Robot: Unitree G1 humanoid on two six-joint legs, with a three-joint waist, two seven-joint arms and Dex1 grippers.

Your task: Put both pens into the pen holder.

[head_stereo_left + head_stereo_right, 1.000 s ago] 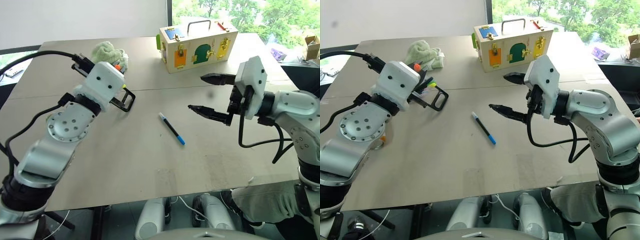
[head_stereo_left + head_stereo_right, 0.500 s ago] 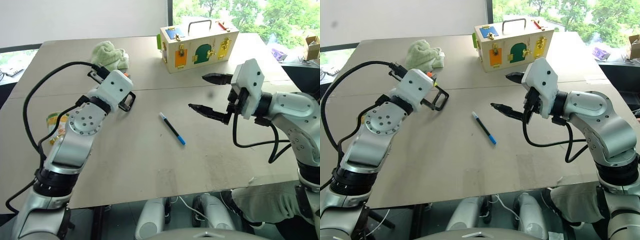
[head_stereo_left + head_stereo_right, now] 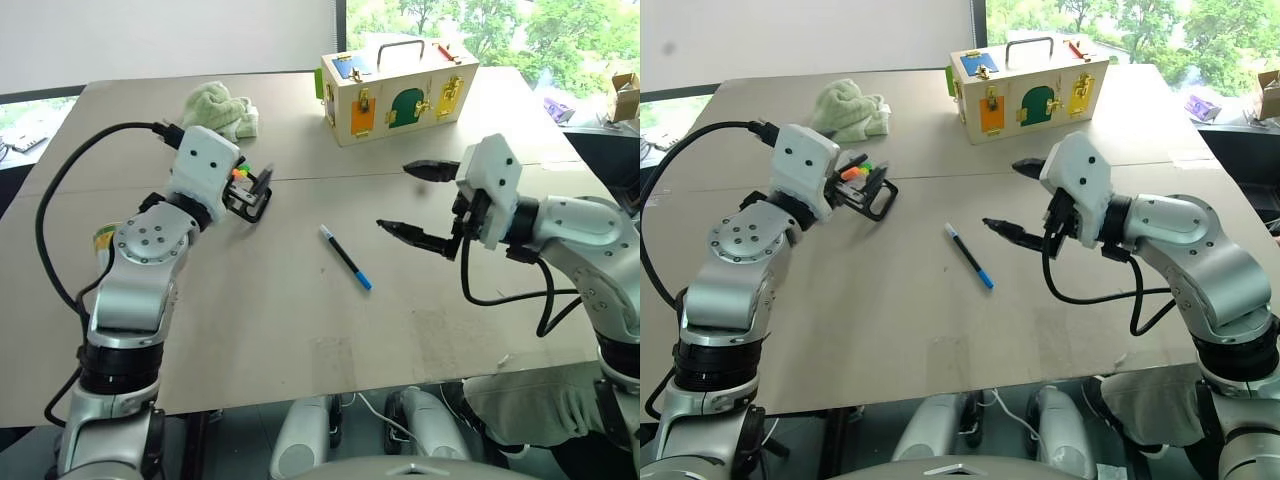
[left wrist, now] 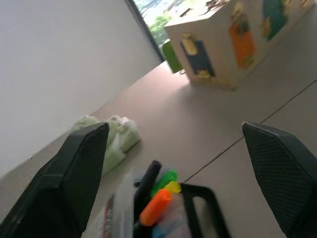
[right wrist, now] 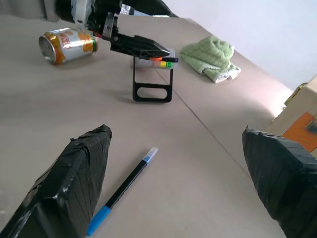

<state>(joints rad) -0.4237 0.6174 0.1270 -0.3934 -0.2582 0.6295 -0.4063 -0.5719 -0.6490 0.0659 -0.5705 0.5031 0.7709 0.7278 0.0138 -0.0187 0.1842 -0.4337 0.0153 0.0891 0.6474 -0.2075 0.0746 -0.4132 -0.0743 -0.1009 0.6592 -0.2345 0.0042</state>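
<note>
1. A pen (image 3: 345, 257) lies flat on the desk (image 3: 300, 330), near its middle.
2. The pen holder (image 3: 868, 190) stands left of that pen and a little farther back, with another pen (image 4: 156, 207) sticking out of it.
3. A cloth (image 3: 220, 108) lies behind the holder.
4. A can (image 5: 68, 43) lies on its side left of the holder.
5. A wooden box (image 3: 398, 90) stands behind the pen, toward the desk's far right.
6. The left gripper (image 3: 853, 180) is at the holder; the right gripper (image 3: 408, 200) hangs right of the pen.
</note>
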